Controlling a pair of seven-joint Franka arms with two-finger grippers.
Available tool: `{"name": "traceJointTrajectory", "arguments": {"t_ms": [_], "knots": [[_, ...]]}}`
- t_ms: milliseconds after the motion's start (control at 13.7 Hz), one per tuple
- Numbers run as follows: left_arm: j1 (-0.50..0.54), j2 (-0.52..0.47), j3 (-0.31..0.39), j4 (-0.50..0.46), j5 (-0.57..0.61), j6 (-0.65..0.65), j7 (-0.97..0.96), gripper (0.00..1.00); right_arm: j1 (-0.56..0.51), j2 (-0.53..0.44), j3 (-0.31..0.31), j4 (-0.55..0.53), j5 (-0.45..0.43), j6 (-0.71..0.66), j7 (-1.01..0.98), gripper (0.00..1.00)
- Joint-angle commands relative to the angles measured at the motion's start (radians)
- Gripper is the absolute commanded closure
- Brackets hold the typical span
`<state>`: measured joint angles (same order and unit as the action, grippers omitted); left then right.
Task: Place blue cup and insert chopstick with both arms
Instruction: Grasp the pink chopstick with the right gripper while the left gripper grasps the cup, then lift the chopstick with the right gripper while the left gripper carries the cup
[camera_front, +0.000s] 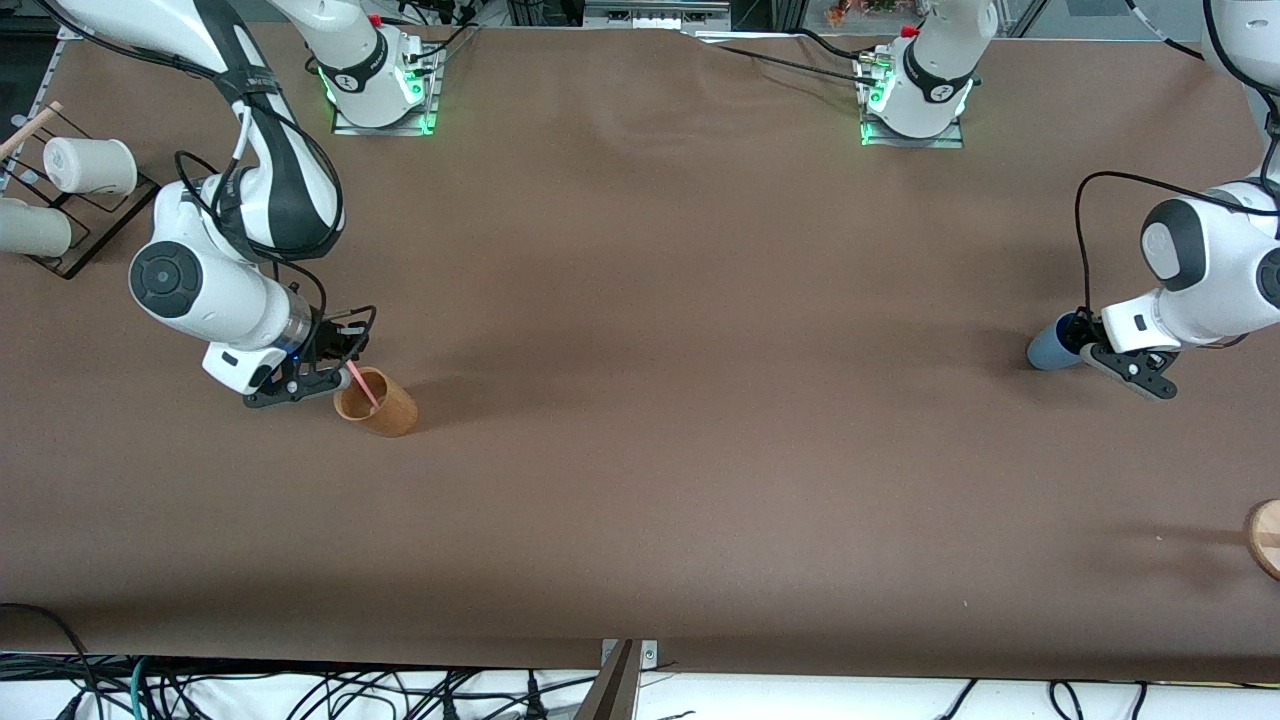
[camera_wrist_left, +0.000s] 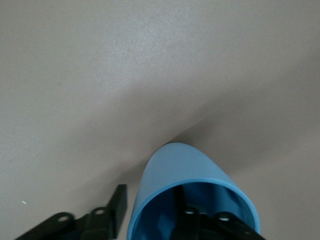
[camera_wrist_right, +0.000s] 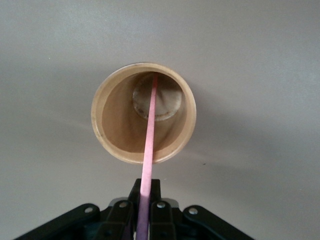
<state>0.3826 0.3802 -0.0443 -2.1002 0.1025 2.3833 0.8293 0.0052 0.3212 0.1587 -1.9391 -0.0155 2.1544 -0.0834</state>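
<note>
The blue cup (camera_front: 1050, 347) stands on the brown table at the left arm's end. My left gripper (camera_front: 1084, 338) is at its rim. In the left wrist view one finger is inside the blue cup (camera_wrist_left: 175, 170) and the other finger (camera_wrist_left: 119, 202) is outside, a small gap from the wall; the left gripper (camera_wrist_left: 150, 202) is open. My right gripper (camera_front: 340, 371) is shut on the pink chopstick (camera_front: 362, 385) at the right arm's end. The chopstick (camera_wrist_right: 149, 135) slants down into the orange-brown cup (camera_front: 378, 403), its tip near the cup's bottom (camera_wrist_right: 155, 102); the right gripper (camera_wrist_right: 145, 195) is just above the rim.
A black wire rack (camera_front: 95, 235) with white cups (camera_front: 88, 165) stands at the right arm's end near the bases. A round wooden piece (camera_front: 1266, 538) lies at the table's edge at the left arm's end, nearer the front camera than the blue cup.
</note>
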Motion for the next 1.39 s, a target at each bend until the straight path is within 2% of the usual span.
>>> {"name": "traceJointTrajectory", "arguments": {"t_ms": [0,146,293,439,659,878,951,1171,1317], "knots": [[0.009,0.002,-0.008,0.032,0.003,-0.01,0.011,1.0,0.002,-0.028,0.013,0.025,0.002,-0.043,0.013,1.0],[0.007,-0.007,-0.014,0.064,0.002,-0.045,0.002,1.0,0.001,-0.056,0.018,0.098,0.003,-0.164,0.011,1.0],[-0.004,-0.007,-0.043,0.158,-0.071,-0.166,-0.013,1.0,0.001,-0.092,0.031,0.163,0.037,-0.298,0.013,1.0],[-0.004,-0.007,-0.113,0.224,-0.093,-0.254,-0.105,1.0,0.001,-0.163,0.033,0.167,0.084,-0.379,0.013,1.0],[-0.004,-0.012,-0.244,0.259,-0.089,-0.329,-0.322,1.0,0.001,-0.27,0.041,0.18,0.078,-0.473,0.013,1.0],[-0.017,-0.011,-0.392,0.284,-0.086,-0.381,-0.566,1.0,-0.001,-0.31,0.056,0.225,0.074,-0.544,0.013,1.0],[-0.049,-0.007,-0.428,0.286,-0.086,-0.381,-0.669,1.0,-0.001,-0.321,0.054,0.242,0.074,-0.56,0.011,1.0],[-0.247,0.005,-0.437,0.292,-0.101,-0.371,-0.962,1.0,0.001,-0.333,0.061,0.293,0.08,-0.616,0.011,1.0],[-0.365,0.078,-0.437,0.379,-0.099,-0.366,-1.108,1.0,0.001,-0.332,0.076,0.324,0.078,-0.652,0.013,1.0]]}}
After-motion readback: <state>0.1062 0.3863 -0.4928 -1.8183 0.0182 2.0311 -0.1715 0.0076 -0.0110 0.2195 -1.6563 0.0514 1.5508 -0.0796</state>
